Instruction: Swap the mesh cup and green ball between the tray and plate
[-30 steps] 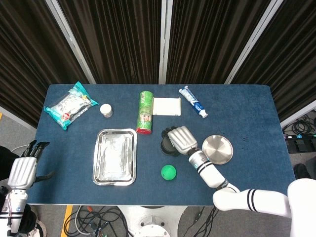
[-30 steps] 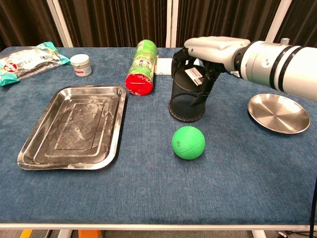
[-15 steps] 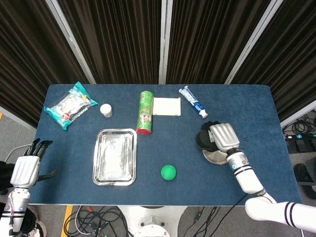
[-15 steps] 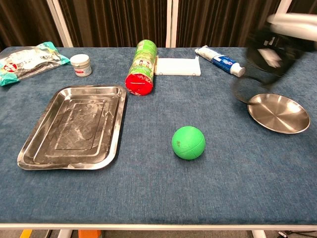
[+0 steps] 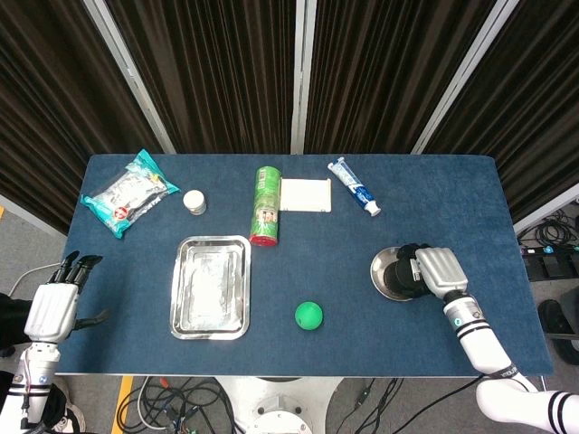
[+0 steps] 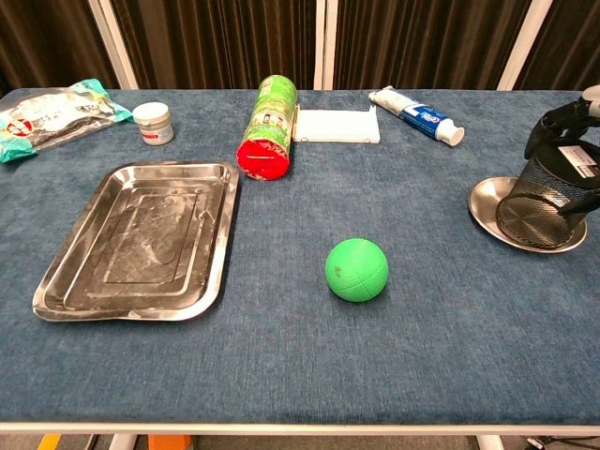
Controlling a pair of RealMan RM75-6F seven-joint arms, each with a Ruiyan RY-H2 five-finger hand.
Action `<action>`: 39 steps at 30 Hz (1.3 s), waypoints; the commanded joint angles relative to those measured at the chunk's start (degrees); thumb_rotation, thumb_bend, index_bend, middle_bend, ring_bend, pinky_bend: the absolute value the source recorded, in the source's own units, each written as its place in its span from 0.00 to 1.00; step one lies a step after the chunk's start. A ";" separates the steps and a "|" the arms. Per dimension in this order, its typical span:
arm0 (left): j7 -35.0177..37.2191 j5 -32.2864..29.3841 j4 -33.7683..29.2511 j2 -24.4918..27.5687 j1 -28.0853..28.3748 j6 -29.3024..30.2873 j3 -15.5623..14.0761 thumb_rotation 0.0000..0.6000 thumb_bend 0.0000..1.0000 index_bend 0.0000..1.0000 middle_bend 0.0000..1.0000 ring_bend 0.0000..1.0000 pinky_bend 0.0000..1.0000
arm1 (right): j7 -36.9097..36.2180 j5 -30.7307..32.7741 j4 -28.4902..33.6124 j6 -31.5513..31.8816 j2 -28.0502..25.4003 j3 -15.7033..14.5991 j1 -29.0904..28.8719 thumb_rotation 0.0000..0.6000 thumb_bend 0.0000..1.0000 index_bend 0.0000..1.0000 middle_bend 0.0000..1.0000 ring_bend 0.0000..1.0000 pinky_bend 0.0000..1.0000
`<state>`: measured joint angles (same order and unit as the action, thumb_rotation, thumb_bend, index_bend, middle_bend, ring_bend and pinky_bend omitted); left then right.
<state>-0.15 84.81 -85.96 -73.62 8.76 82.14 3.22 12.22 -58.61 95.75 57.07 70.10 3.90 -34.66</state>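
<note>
The black mesh cup (image 6: 548,195) stands tilted on the round steel plate (image 6: 489,202) at the right; in the head view the mesh cup (image 5: 405,281) covers most of the plate (image 5: 380,268). My right hand (image 5: 438,269) grips the cup from the side, its fingers (image 6: 562,114) wrapped around its upper part. The green ball (image 6: 356,269) lies on the blue table between plate and tray, also seen as the ball (image 5: 308,315) from above. The steel tray (image 6: 141,236) sits empty at the left. My left hand (image 5: 56,304) hangs open off the table's left edge.
A green can (image 6: 269,125) lies on its side behind the tray. A white box (image 6: 337,124), a toothpaste tube (image 6: 417,114), a small white jar (image 6: 153,123) and a snack bag (image 6: 52,108) line the back of the table.
My right hand carried the mesh cup from the table's middle rightward and lowered it onto the plate. The ball and tray stayed put; the left hand barely shifted.
</note>
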 commanded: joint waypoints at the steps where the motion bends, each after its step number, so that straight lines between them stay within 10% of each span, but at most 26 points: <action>1: 0.16 -0.13 0.17 -0.04 -0.03 -0.03 0.02 1.00 0.08 0.14 0.13 0.04 0.25 | 0.73 0.68 -0.53 -0.69 0.69 0.54 -0.45 1.00 0.07 0.34 0.32 0.25 0.52; 12: 0.93 -0.04 0.56 0.06 -0.21 0.21 -0.15 1.00 0.08 0.14 0.13 0.04 0.25 | -1.17 -1.93 -0.20 -0.62 0.29 1.42 0.44 1.00 0.00 0.01 0.07 0.00 0.21; 25: -0.93 9.10 -7.92 1.70 6.97 -6.52 -1.86 1.00 0.08 0.14 0.13 0.04 0.25 | -8.54 -11.29 8.38 12.92 -9.59 4.13 8.09 1.00 0.00 0.00 0.05 0.00 0.17; 39: -4.68 10.75 -11.39 -10.13 22.52 -24.02 0.82 1.00 0.08 0.14 0.12 0.04 0.25 | -14.89 -14.41 6.15 15.99 -11.01 3.45 13.31 1.00 0.00 0.00 0.05 0.00 0.17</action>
<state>-4.52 95.28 -97.14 -82.12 29.65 59.72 3.62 -2.29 -72.93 102.26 73.32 58.88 7.40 -21.56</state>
